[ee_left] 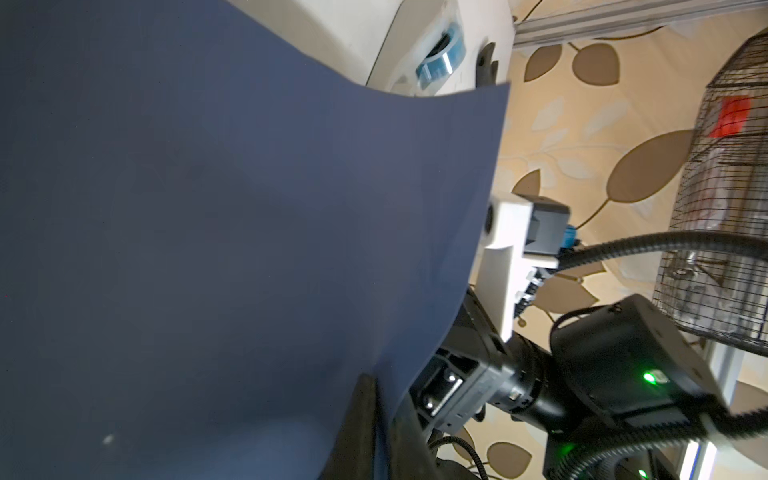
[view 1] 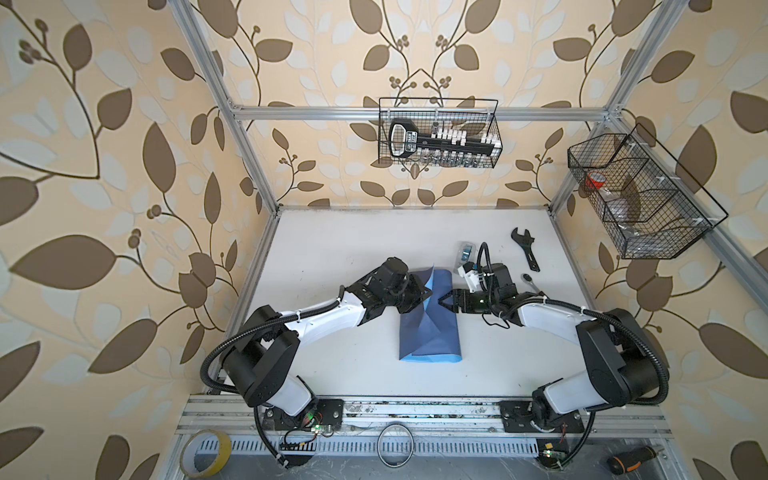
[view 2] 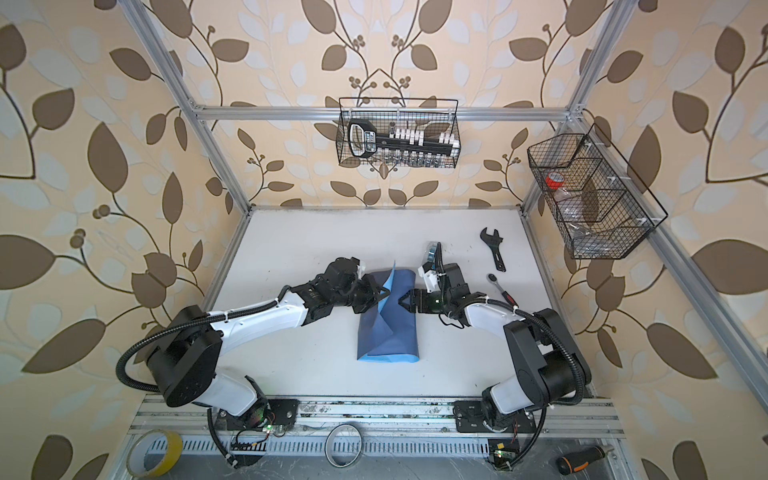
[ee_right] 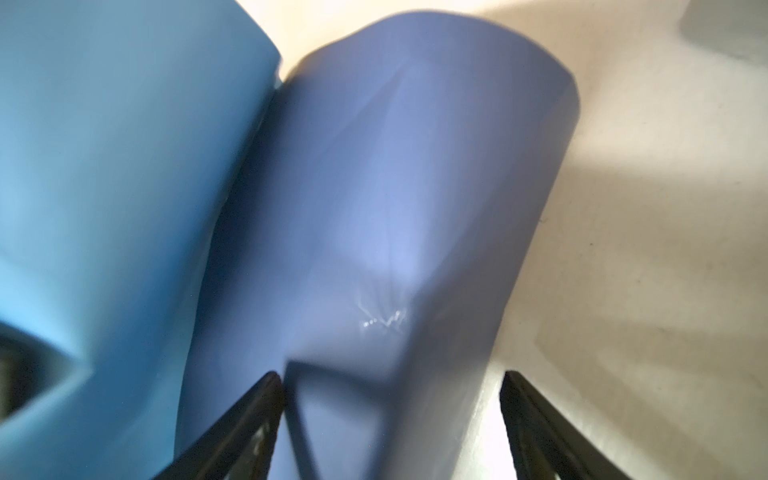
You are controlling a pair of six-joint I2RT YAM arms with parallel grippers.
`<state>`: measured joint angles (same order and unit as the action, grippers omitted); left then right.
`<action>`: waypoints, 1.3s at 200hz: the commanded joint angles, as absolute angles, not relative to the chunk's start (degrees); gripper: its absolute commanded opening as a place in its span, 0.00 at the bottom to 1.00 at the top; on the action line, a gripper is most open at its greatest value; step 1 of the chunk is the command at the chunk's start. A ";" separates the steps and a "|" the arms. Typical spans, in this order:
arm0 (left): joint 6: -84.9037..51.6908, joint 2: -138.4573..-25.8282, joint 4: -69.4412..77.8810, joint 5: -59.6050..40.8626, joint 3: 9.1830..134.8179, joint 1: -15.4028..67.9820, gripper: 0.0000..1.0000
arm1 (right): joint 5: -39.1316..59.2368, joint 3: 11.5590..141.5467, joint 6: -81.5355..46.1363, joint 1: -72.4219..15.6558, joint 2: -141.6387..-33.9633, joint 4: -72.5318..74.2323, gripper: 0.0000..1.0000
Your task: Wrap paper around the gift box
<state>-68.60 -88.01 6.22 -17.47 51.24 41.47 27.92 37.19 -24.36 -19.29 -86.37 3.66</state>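
on the white table (view 1: 332, 257), the thin sheet of paper (view 1: 432, 332), slate-blue face out, lies folded over; the matte black gift box is hidden, likely inside. the left gripper (view 1: 426, 298) sits at a raised flap, grip unclear; the right gripper (view 1: 444, 302) gapes empty. ends and taping seem left

Robotics workshop cell: an aluminium frame (view 1: 316, 113) encloses a white desk (view 1: 353, 249); wire baskets (view 1: 648, 232) on the frame hold tools; a wrench (view 1: 525, 249), ratchet (view 1: 528, 277) and tape roll (view 1: 224, 449) lie nearby.
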 commanded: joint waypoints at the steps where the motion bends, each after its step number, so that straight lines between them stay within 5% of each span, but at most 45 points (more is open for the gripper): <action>1: -67.23 -89.19 7.26 -17.48 54.47 42.27 0.13 | 24.69 36.53 -22.95 -19.97 -88.86 -1.37 0.82; 97: -62.63 -92.40 2.89 -18.46 57.87 42.80 0.12 | 24.70 36.32 -23.02 -20.05 -88.79 -1.30 0.82; 180: -41.62 -90.80 -23.86 -15.48 68.10 42.81 0.06 | 24.75 36.45 -22.81 -20.04 -88.69 -1.50 0.83; 260: -38.76 -80.53 -28.86 -10.32 57.95 39.93 0.05 | 24.69 36.56 -22.94 -19.97 -89.30 -1.32 0.82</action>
<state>-40.40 -84.49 -26.68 -12.49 61.10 41.47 28.08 37.19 -24.38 -19.29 -86.50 3.77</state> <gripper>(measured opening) 0.048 0.826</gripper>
